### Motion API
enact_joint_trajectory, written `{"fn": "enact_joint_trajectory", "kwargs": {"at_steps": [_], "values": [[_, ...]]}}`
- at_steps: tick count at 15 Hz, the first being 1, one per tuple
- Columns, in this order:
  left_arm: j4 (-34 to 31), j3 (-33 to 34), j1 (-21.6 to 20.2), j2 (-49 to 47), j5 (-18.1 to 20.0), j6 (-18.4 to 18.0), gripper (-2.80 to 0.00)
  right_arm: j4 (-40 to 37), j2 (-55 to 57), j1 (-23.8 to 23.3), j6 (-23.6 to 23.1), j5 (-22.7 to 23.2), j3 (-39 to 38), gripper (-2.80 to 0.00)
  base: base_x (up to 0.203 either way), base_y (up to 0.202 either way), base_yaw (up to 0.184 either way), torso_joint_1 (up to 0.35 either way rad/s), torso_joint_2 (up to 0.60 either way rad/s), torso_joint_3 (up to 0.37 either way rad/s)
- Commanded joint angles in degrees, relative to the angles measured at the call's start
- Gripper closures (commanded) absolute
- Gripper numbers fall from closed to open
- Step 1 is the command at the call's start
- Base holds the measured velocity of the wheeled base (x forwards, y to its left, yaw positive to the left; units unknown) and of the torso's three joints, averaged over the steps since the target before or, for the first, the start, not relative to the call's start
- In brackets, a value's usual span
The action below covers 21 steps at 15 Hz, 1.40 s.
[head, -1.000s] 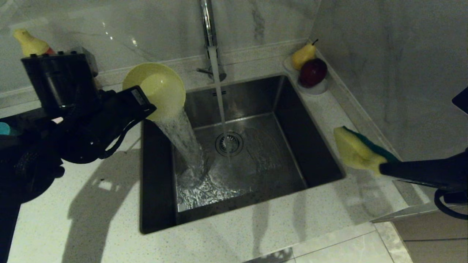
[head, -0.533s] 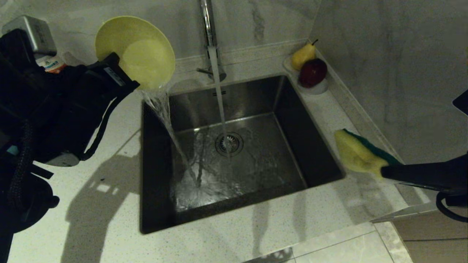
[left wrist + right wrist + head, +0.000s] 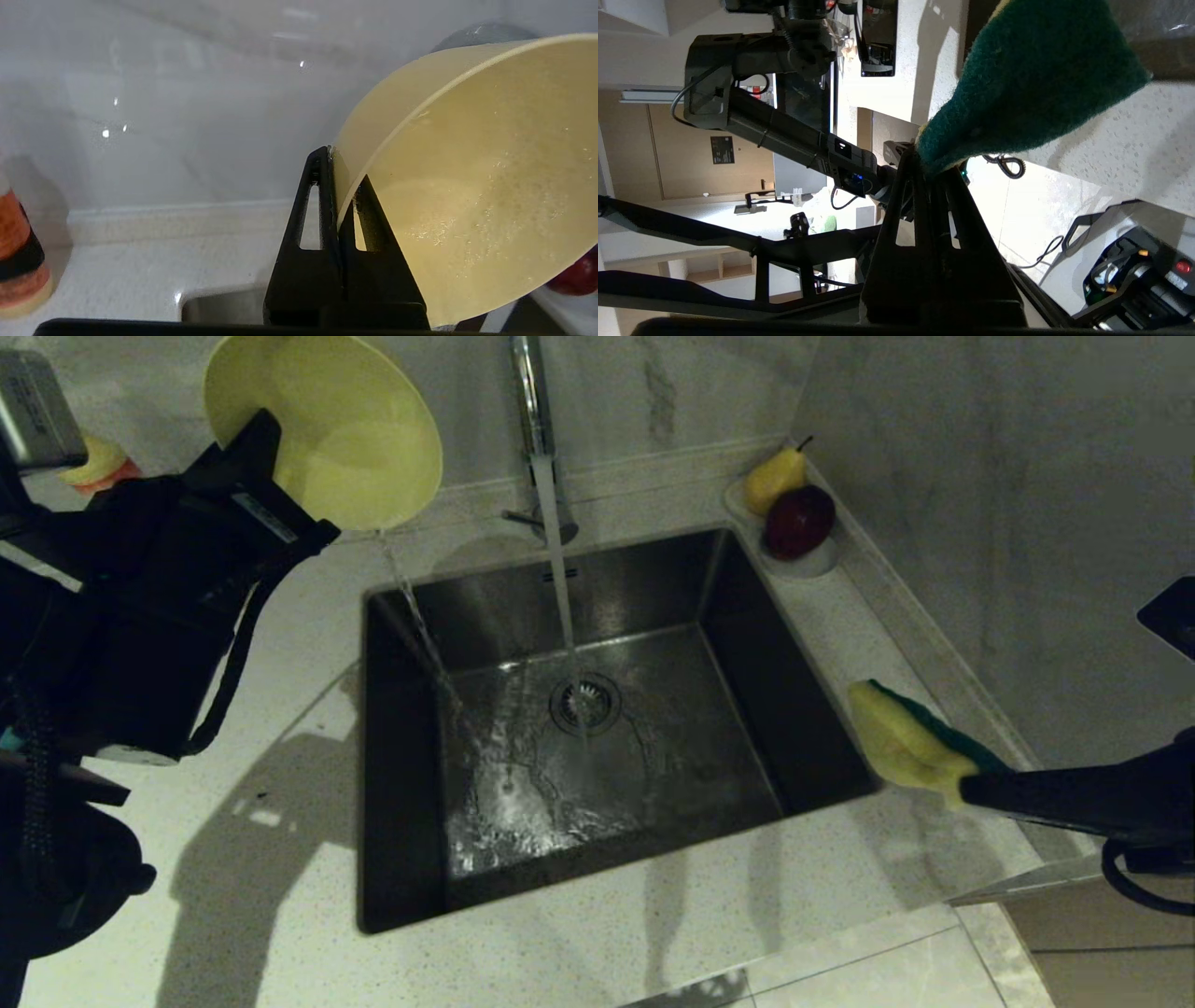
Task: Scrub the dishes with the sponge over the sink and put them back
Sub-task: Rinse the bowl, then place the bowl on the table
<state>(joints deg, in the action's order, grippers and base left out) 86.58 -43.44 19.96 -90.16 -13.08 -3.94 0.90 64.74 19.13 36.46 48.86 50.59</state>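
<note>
My left gripper (image 3: 266,457) (image 3: 340,173) is shut on the rim of the yellow bowl (image 3: 327,425) (image 3: 476,186). It holds the bowl tilted on edge, high above the counter at the sink's back left corner, and a thin stream of water drips from it into the sink (image 3: 597,728). At the sink's right edge my right gripper (image 3: 966,782) (image 3: 934,165) is shut on the sponge (image 3: 910,742) (image 3: 1031,79), whose yellow foam faces the basin and whose green side faces the wall. The tap (image 3: 534,420) runs onto the drain strainer (image 3: 585,702). No pink or blue bowl shows.
A small white dish (image 3: 812,560) with a pear (image 3: 775,476) and a dark red fruit (image 3: 799,520) sits at the sink's back right corner. A bottle (image 3: 98,465) stands at the back left. Marble walls close the back and right. Speckled counter (image 3: 280,859) runs along the left and front.
My left gripper has lifted the yellow bowl up and to the left, off the sink's corner. The heavy pour from it has thinned to a trickle. The right gripper with the sponge has barely moved.
</note>
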Motion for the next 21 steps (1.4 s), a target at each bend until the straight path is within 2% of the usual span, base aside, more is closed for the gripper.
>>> {"fn": "enact_joint_trajectory", "kwargs": {"at_steps": [1,2,4,6,7,9,11,12,14,15,16,19,21], "values": [[0.5,0.4,0.0,0.0,0.0,0.2,0.00,0.1,-0.1,0.0,0.2,0.3,-0.5,0.00,0.000,0.000,0.000,0.000,0.00,0.000],[0.2,0.5,0.0,0.2,-0.2,0.3,0.00,0.1,-0.2,0.0,0.2,0.3,-0.7,0.00,0.000,0.000,0.000,0.000,0.00,0.000],[-4.6,1.4,-1.3,0.5,-0.7,0.5,0.00,0.1,-0.6,0.0,0.1,0.3,-1.4,0.00,0.000,0.000,0.000,0.000,0.00,0.000],[-14.3,1.2,-2.1,1.2,-2.0,2.1,0.00,0.3,-1.4,0.0,0.1,0.4,-3.0,0.00,0.000,0.000,0.000,0.000,0.00,0.000],[-21.6,0.6,-2.5,2.1,-2.3,4.7,0.00,0.3,-1.2,0.0,0.1,0.3,-3.7,0.00,0.000,0.000,0.000,0.000,0.00,0.000],[-40.3,-1.8,-3.2,4.5,-2.4,10.0,0.00,0.3,-1.0,-0.1,-0.2,0.2,-4.4,0.00,0.000,0.000,0.000,0.000,0.00,0.000],[-63.8,-6.7,-3.6,6.7,-1.9,15.0,0.00,0.3,-0.8,-0.5,-0.3,0.1,-4.4,0.00,0.000,0.000,0.000,0.000,0.00,0.000],[-77.3,-11.5,-3.8,7.5,-1.6,18.4,0.00,0.3,-1.1,-1.7,-0.2,0.1,-4.0,0.00,0.000,0.000,0.000,0.000,0.00,0.000],[-99.4,-24.8,-4.1,8.9,-0.2,26.3,0.00,0.3,-1.3,-3.9,-0.1,0.3,-2.7,0.00,0.000,0.000,0.000,0.000,0.00,0.000],[-109.6,-30.0,-5.1,9.8,1.1,29.9,0.00,0.1,-1.4,-4.3,-0.1,0.3,-2.6,0.00,0.000,0.000,0.000,0.000,0.00,0.000],[-116.3,-32.8,-7.1,11.3,2.3,33.2,0.00,0.0,-1.2,-4.3,-0.5,0.2,-2.9,0.00,0.000,0.000,0.000,0.000,0.00,0.000],[-119.9,-33.4,-14.2,14.3,3.0,40.5,0.00,0.3,1.1,-6.1,-1.6,0.0,-3.1,0.00,0.000,0.000,0.000,0.000,0.00,0.000],[-121.7,-33.2,-20.5,14.8,3.1,41.9,0.00,0.4,2.9,-7.4,-1.6,0.0,-2.4,0.00,0.000,0.000,0.000,0.000,0.00,0.000]]}}
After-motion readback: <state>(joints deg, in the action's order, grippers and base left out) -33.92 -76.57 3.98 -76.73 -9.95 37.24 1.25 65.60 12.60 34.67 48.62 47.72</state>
